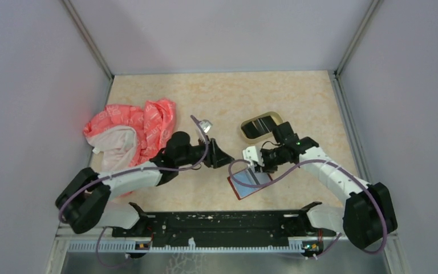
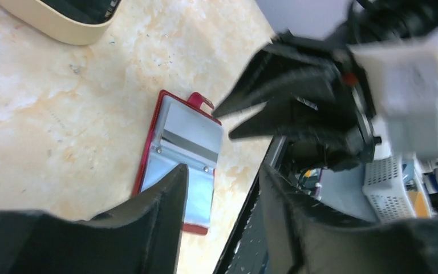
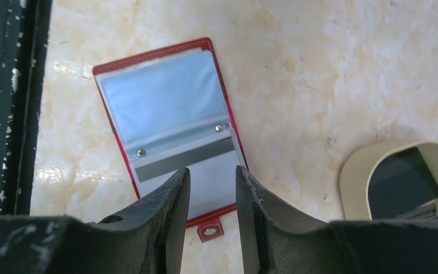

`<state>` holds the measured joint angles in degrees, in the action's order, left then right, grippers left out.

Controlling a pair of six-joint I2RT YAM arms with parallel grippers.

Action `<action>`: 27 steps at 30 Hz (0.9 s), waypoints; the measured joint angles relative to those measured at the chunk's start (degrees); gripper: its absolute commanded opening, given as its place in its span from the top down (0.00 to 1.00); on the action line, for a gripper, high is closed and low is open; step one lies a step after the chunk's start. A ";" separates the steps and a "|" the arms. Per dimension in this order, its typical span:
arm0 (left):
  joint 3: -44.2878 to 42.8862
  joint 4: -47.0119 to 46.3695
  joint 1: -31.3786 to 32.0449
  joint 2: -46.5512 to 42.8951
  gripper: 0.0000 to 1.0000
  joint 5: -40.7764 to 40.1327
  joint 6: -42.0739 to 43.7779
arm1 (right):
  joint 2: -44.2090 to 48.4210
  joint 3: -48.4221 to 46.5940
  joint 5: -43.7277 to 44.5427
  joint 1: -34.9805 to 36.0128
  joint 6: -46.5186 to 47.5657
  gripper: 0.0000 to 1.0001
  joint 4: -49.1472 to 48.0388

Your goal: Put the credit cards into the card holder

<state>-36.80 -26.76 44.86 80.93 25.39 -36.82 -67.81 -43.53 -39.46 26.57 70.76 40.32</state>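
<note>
Right gripper (image 3: 212,171) is hovering part-open and empty over the card holder (image 3: 159,108), which is lying unfolded by the table's (image 1: 217,97) near edge, right of centre. Left gripper (image 2: 222,168) is hanging apart too, gripping nothing. Dark credit cards (image 3: 402,182) are sitting in the tan tray (image 3: 353,171) farther back. Cards are looking thin, stiff, light and slick, so edge-pinching is likely best; the sleeves are looking floppy. Black rail (image 1: 222,220) is crowding the holder's near side; open room is lying toward the far edge.

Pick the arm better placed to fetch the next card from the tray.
Probably right: the right claw hangs open and empty over the card holder, tan tray close beside it; the left claw sits farther off.
</note>
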 measured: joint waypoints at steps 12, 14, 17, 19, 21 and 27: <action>25.07 -24.24 -0.04 -4.09 0.15 -8.39 -11.34 | -11.50 -0.55 6.78 -4.61 -6.43 0.64 -0.35; 23.78 -23.23 1.51 -2.47 0.15 -9.09 -13.92 | -12.81 -0.55 8.37 -4.61 -7.74 0.64 -0.44; 21.00 -17.92 6.86 -1.99 0.11 -13.09 -17.22 | -14.01 -1.29 10.16 -4.61 -9.51 0.64 -0.42; 19.19 -14.01 10.21 -1.99 0.09 -16.26 -19.19 | -14.58 -1.88 10.99 -4.61 -10.32 0.64 -0.50; 17.84 -10.03 13.31 -1.99 0.06 -20.17 -22.01 | -15.41 -2.58 11.34 -4.61 -11.06 0.64 -0.26; 16.61 -4.85 16.90 0.61 0.08 -27.50 -30.71 | -16.70 -3.56 11.67 -4.61 -12.35 0.65 0.11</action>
<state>-20.18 -31.62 61.76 81.54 -2.11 -67.53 -84.51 -47.09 -27.79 21.96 58.41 40.42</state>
